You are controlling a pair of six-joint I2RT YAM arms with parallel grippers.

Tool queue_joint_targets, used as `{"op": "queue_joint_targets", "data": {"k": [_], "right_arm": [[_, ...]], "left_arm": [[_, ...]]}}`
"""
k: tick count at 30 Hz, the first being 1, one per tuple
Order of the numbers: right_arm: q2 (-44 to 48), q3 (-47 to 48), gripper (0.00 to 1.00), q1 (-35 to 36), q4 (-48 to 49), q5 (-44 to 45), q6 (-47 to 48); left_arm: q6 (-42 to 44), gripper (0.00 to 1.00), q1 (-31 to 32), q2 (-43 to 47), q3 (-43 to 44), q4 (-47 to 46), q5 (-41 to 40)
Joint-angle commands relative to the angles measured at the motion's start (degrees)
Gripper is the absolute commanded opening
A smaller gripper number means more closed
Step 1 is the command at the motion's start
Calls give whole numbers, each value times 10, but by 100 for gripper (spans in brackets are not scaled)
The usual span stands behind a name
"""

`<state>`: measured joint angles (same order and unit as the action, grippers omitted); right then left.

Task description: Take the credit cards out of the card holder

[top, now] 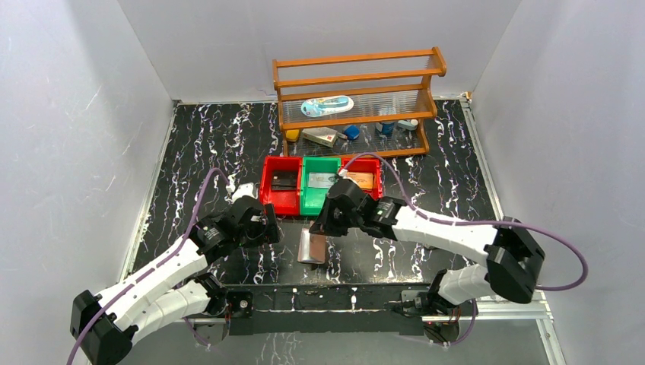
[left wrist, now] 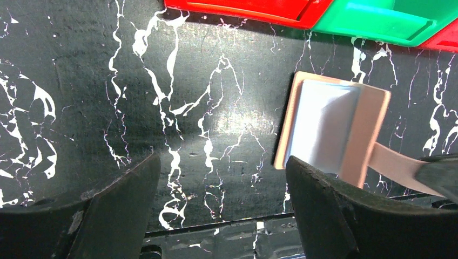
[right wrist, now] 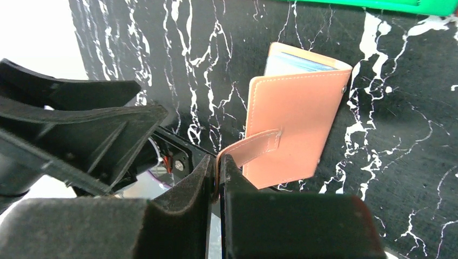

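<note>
Near the bins (top: 283,204), the right gripper (right wrist: 217,167) pinches the card holder's (right wrist: 294,116) tab (right wrist: 254,148).

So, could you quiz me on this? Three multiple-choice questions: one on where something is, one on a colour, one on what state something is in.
1. Where is the card holder?
A. Up against the back wall
B. Just in front of the middle bin, between the two arms
C. Lying on the base of the left arm

2. What colour is the middle bin?
A. Blue
B. Yellow
C. Green

3. What is the right end effector doing?
A. It is shut on the card holder's strap
B. It is wide open with nothing in it
C. It is shut on a pen

Answers:
1. B: the top view shows it on the near side of that bin.
2. C: its walls are bright green.
3. A: the right wrist view shows the fingers pressed together on the strap.
</note>
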<state>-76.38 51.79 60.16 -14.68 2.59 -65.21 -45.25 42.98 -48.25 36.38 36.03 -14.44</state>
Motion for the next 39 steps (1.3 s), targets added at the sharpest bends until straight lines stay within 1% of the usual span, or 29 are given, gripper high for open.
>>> {"op": "queue_joint_targets", "data": {"k": [1, 4, 6, 7, 9, 10, 12, 15, 18, 22, 26, 28, 29, 37, 38, 39], "right_arm": [[-50, 49, 10, 0, 36, -58, 26], [-71, 57, 10, 1, 81, -97, 33], [-74, 55, 10, 0, 98, -101, 31], [-71, 51, 10, 0, 98, -92, 29], [-54, 31, 10, 0, 71, -42, 16], [-41, 14, 10, -2, 55, -19, 3], [-9, -33, 10, -15, 45, -3, -24], [47, -119, 9, -32, 41, 11, -61], [94, -182, 10, -51, 52, 12, -76], [122, -223, 12, -76, 57, -1, -76], [128, -223, 12, -88, 31, 1, -64], [126, -223, 13, -91, 32, 2, -54], [123, -223, 13, -92, 31, 2, -49], [66, -180, 15, -103, -85, 56, -26], [59, -169, 17, -102, -98, 65, -21], [52, -159, 22, -103, -105, 69, -15]], "left_arm": [[-1, 85, 1, 10, 19, 2, -3], [-2, 85, 1, 16, 18, 3, -3], [-3, 85, 1, 21, 18, 5, -2], [-3, 85, 1, 23, 17, 5, -2], [-5, 85, 1, 26, 15, 5, 0], [-6, 85, 1, 27, 14, 4, 3], [-1, 85, 1, 25, 12, -3, 16], [25, 85, 1, 17, 13, -29, 59], [48, 83, 1, 3, 16, -70, 114], [61, 78, 1, -35, 33, -129, 201], [72, 74, 1, -93, 59, -165, 282], [78, 73, 2, -121, 64, -180, 308], [81, 73, 3, -131, 66, -185, 313], [85, 72, 3, -191, 74, -192, 320], [85, 72, 3, -193, 73, -192, 315], [85, 72, 3, -193, 73, -192, 311]]}}
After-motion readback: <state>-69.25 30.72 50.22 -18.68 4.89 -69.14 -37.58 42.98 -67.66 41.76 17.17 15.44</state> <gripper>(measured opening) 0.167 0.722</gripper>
